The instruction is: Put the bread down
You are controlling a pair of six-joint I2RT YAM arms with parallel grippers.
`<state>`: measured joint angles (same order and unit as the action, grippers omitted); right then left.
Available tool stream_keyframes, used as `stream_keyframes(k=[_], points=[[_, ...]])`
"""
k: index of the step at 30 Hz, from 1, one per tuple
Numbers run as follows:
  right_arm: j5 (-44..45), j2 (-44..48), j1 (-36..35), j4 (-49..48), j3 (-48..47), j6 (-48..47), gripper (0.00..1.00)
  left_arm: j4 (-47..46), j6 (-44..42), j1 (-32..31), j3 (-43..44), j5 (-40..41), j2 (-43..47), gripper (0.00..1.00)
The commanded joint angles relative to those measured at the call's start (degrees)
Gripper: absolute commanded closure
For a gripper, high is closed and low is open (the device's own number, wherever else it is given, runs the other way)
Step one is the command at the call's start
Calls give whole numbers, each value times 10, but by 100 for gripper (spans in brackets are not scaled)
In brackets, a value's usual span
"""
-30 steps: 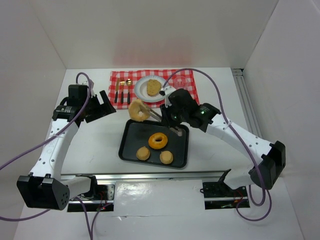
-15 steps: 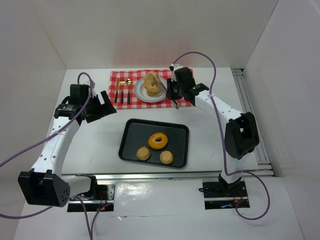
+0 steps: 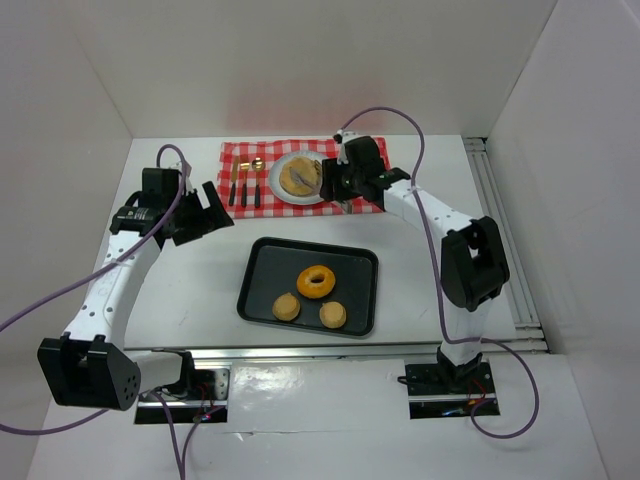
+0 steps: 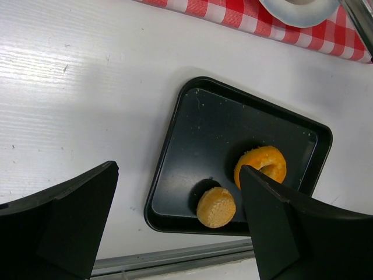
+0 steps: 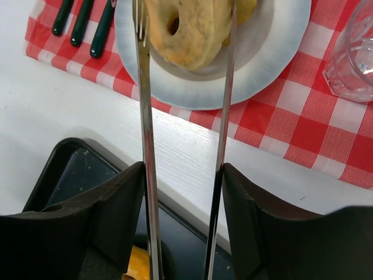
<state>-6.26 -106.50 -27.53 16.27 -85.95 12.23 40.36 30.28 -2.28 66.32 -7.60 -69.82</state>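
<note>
Right wrist shows tongs (image 5: 145, 116) flanking the bread (image 5: 192, 29) — top external blurs them.

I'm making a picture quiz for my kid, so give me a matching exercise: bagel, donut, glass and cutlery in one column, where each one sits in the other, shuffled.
1 bagel
2 donut
3 glass
4 cutlery

A on the tray
B on the cloth, left of the plate
C on the plate
D on the cloth, right of the plate

Pairs: 1-C, 2-A, 3-D, 4-B
</note>
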Motion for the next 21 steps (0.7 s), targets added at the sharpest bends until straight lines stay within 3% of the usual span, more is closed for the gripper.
stream_keyframes(k=[1,12,17,21], points=[[8,41,1,-32,-43,-1,37,-13,0,4,9,-5,5,1],[130,138,17,9,-51,-19,37,-13,0,4,9,-11,15,1],[248,259,84,-3,79,6,37,-13,-6,4,9,-11,27,1],[281,307,152,-36,183,38,37,-13,-11,4,9,-3,43,1]])
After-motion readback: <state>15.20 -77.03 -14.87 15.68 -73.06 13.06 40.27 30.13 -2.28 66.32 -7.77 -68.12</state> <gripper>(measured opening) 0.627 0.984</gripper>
